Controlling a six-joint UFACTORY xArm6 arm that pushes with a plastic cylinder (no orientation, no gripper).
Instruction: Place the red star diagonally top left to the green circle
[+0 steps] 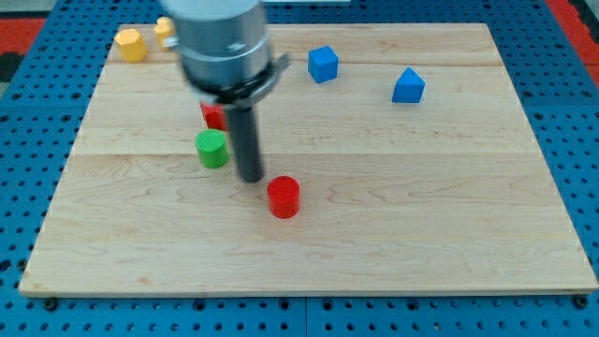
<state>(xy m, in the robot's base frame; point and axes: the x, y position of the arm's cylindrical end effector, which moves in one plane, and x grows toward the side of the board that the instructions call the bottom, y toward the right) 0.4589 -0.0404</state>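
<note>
The green circle (212,149) lies left of the board's middle. A red block (213,116), partly hidden by my arm, sits just above it toward the view's top; its shape cannot be made out. A red round block (284,197) lies to the lower right of the green circle. My tip (251,178) moves low over the board between the green circle and the red round block, just right of the green one and apart from both.
Two blue blocks (323,65) (408,86) lie at the upper right. A yellow block (131,45) sits at the upper left corner, and another yellow block (166,31) is partly hidden behind the arm. The wooden board (421,234) sits on a blue perforated base.
</note>
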